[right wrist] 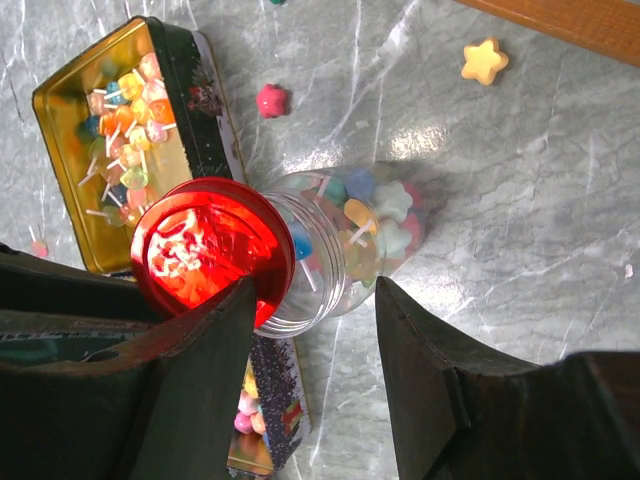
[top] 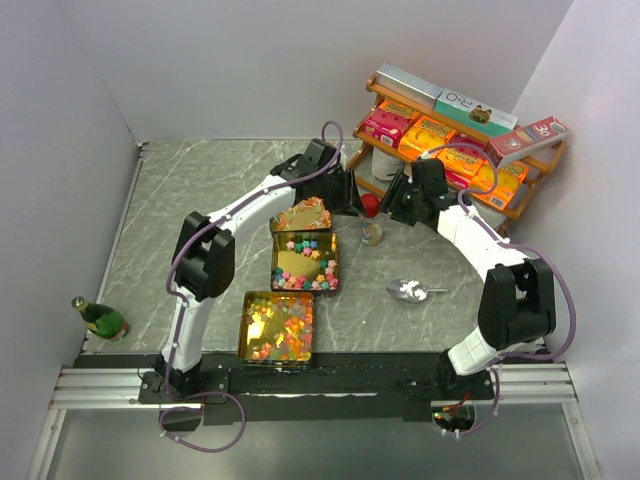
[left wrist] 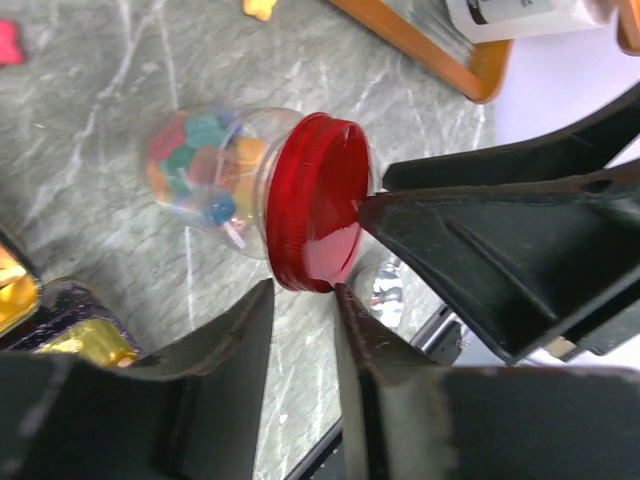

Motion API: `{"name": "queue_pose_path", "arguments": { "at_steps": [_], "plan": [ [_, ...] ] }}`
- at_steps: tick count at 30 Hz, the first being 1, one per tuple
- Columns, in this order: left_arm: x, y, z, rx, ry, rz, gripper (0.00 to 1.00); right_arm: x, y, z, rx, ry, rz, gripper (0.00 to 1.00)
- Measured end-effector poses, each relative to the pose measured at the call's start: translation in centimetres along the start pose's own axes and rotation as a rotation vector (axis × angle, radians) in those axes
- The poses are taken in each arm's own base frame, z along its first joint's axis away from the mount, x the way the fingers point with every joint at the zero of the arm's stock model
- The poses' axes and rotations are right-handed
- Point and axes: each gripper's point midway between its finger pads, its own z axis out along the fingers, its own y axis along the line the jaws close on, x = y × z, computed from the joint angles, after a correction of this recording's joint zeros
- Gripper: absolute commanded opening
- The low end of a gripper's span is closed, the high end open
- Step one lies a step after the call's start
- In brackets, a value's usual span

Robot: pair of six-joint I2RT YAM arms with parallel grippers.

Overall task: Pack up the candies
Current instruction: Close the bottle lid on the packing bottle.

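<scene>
**Capped jar sits between 2 grippers**

The right gripper (right wrist: 315,288) stands wide, its 2 fingers either side of the neck of a small clear plastic jar (right wrist: 350,240). Whether they press on it I cannot tell. The left gripper (left wrist: 302,292) is narrow, with a slit of grey marbled table (left wrist: 100,100) showing between its fingers and nothing in it. The rim of the jar's round red screw lid (left wrist: 315,205) sits right at its fingertips.

Seen from above, the lid lies between the 2 tools. The jar's long axis runs from the lid back toward the arm bases; whether it is upright or tipped I cannot say. The right gripper looks the nearer.

The candies (left wrist: 200,170) inside are small pieces in pink, green, blue and yellow, partly filling the jar. More lie in a gold-lined open tin (right wrist: 212,95) just beside it. At least 2 strays lie on the table, so packing looks unfinished.
</scene>
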Motion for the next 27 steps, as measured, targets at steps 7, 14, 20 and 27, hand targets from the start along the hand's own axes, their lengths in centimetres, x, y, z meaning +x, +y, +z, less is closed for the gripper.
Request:
{"name": "queue_pose_path", "arguments": {
  "at_steps": [7, 14, 20, 27],
  "plan": [
    [0.1, 0.7, 0.0, -0.031, 0.0, 0.011, 0.31, -0.1, 0.1, 0.0, -0.003, -0.005, 0.001, 0.58],
    [0.1, 1.1, 0.0, -0.048, -0.004, 0.023, 0.38, -0.1, 0.1, 0.0, -0.002, -0.005, 0.001, 0.57],
    [-0.1, 1.2, 0.0, -0.055, -0.013, 0.034, 0.43, -0.2, 0.0, 0.0, 0.001, -0.007, 0.001, 0.57],
    [-1.1, 0.4, -1.7, -0.056, -0.073, 0.057, 0.52, -0.2, 0.0, 0.0, 0.001, -0.007, 0.001, 0.57]
  ]
}}
